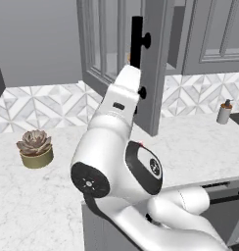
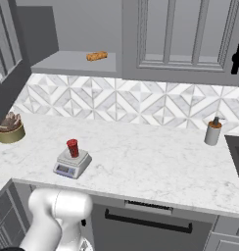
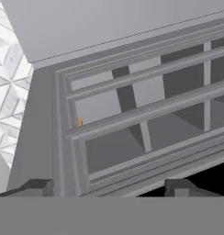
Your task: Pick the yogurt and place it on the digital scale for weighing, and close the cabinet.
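The yogurt (image 2: 72,147), a dark-red cup with a red lid, stands upright on the square platter of the digital scale (image 2: 67,168) near the counter's front left. The cabinet door (image 1: 155,73) stands open, swung out over the counter, its black bar handle (image 1: 136,41) facing me. My arm reaches up to this door. In the hand view my gripper (image 3: 109,188) is open, fingertips (image 3: 40,187) wide apart, right in front of the glass-paned door frame (image 3: 63,137). Nothing is held.
An orange-brown bread lump (image 2: 97,56) lies on the open cabinet's shelf. A potted succulent (image 1: 35,148) sits at the counter's left, and a soap dispenser (image 2: 213,131) at its right by the sink. A second glass-door cabinet (image 2: 190,39) hangs shut.
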